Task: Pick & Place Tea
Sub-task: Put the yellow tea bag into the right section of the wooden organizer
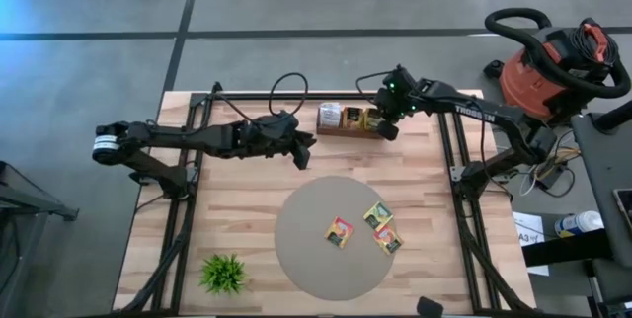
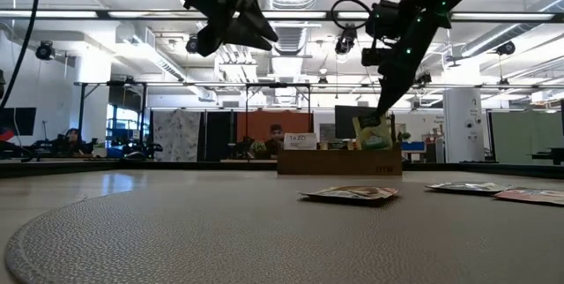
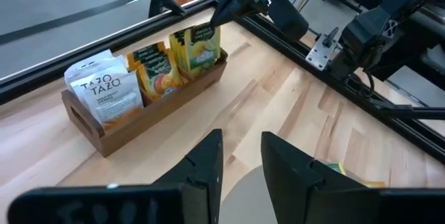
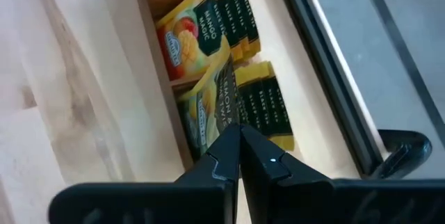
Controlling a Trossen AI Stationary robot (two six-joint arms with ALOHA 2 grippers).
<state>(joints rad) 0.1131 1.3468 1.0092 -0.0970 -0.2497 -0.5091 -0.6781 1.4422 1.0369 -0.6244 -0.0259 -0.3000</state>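
A wooden box (image 1: 348, 120) at the table's far middle holds upright tea sachets: white ones, orange ones and yellow-green ones (image 3: 198, 43) at its right end. My right gripper (image 1: 388, 128) stands over that right end, shut on one yellow-green sachet (image 4: 208, 102). Three more tea sachets (image 1: 339, 231) (image 1: 376, 214) (image 1: 387, 240) lie flat on a round grey mat (image 1: 316, 259). My left gripper (image 1: 301, 152) hangs open in the air left of the box, with nothing between its fingers (image 3: 208, 158). My right gripper pinches the top edge (image 4: 224, 113) of the yellow-green sachet between its two fingers. The fingers slant down from above, coming from the table's right side. The sachet stands about upright below them, its lower part still in the box's right-end compartment (image 2: 374, 138).
A small green plant (image 1: 223, 273) stands at the near left corner. Black frame rails run along the table's left (image 1: 183, 209), right (image 1: 464, 209) and far edges. A red shop vacuum (image 1: 553, 61) sits off the table at far right. Bare wood lies between box and mat.
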